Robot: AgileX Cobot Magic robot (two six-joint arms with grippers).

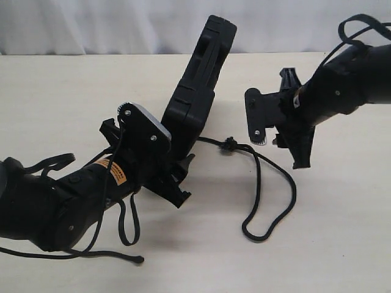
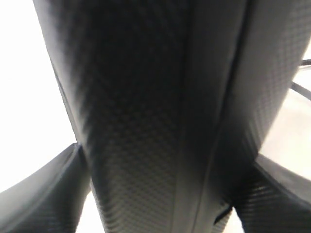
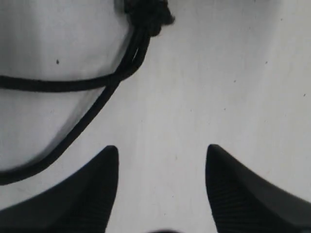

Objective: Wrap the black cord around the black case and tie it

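Tabletop of pale, matte board [image 1: 67,91] carries the whole scene, and its bare stretch on the right gives the cord room to lie slack. The flat rectangular matte black plastic case [image 1: 204,67] is the largest thing on it. It stands tilted on its lower end with the handle slot uppermost, most likely so that a strand can pass under and around it.

The left gripper [image 1: 174,162] is clamped on that lower end. In the left wrist view the textured shell fills the space between the two fingers [image 2: 43,199]. This grip appears to be what keeps the case propped up.

The right gripper [image 3: 161,148] hovers just above the table with its jaws apart and only bare board between them. It looks poised to pick up a strand.

The long thin black braided cord [image 1: 287,183] comes out from the foot of the case and trails off in a loose loop to the right. How it sits around the case is hidden behind the left gripper.

A small tight knot [image 1: 230,144] binds two strands just beside the case and near the right gripper, so the tie seems at least started.
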